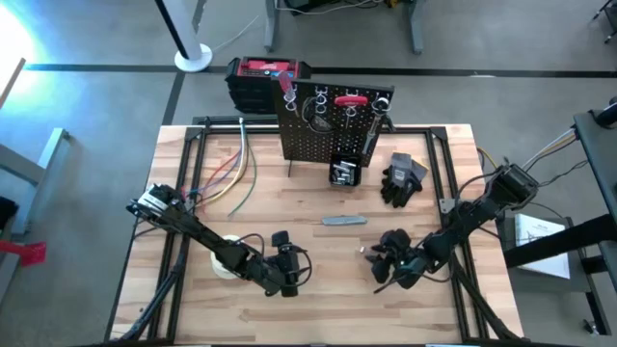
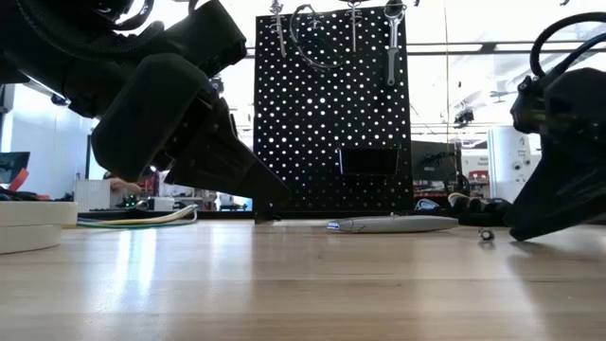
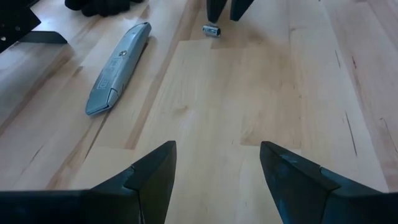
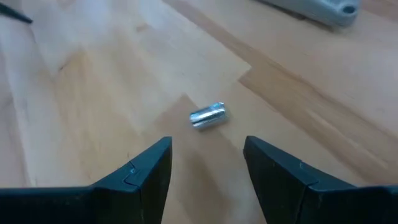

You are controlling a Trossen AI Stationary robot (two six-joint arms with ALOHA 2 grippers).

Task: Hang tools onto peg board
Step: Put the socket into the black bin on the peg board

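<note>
The wooden table (image 1: 318, 289) takes up most of the high view, and the peg board (image 1: 333, 125) stands upright near the middle of its far edge. A couple of tools already hang along the top of it, including a red-handled one (image 1: 349, 99) and a grey wrench (image 2: 393, 43), and there's a small black bin (image 1: 344, 172) at its foot. A red-and-black box (image 1: 265, 82) sits just behind the board, past the far edge.

The left arm reaches in from the left edge, and the left gripper (image 1: 287, 273) sits low over the table near the front edge, roughly mid-table. Its fingers (image 3: 155, 180) are spread apart with only bare wood between them. The right arm comes in from the right edge; the right gripper (image 1: 386, 262) hovers low toward the front right, fingers (image 4: 149, 174) also apart, holding nothing.

Black gloves (image 1: 403, 178) lie near the far right part of the table, right of the bin. A whitish tape roll (image 1: 227, 262) sits front left, beside the left arm. A grey utility knife (image 1: 344, 220) lies flat mid-table, in front of the board.

Smallest thing: a short silvery bit (image 4: 207, 115) lying on its side on the wood — just ahead of the right gripper's fingertips, not touching them.
</note>
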